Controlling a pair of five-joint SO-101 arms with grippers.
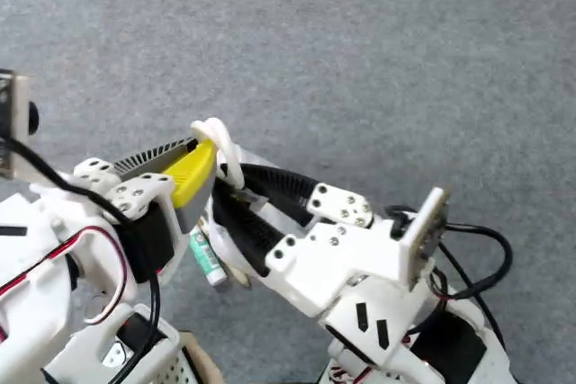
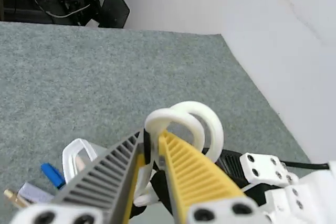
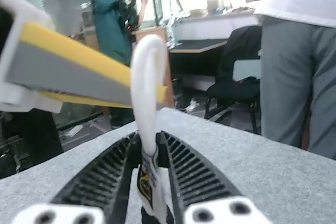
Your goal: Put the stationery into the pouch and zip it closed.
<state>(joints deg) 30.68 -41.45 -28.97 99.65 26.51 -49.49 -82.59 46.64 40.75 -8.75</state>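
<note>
Gripping white loops (image 1: pixel 227 152) with left claw (image 1: pixel 200 144) and right claw (image 1: pixel 229 183), both clamped, raised off counter (image 1: pixel 360 60), probably for handover. Leaving green tube (image 1: pixel 206 260) lying beneath.

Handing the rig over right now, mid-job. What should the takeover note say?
Left gripper: shut on a white looped item.
Right gripper: shut on the same item.
A green-and-white tube lies on the grey table under the arms.
Done: nothing confirmed packed.
Left: all the packing, then the zipping.
</note>
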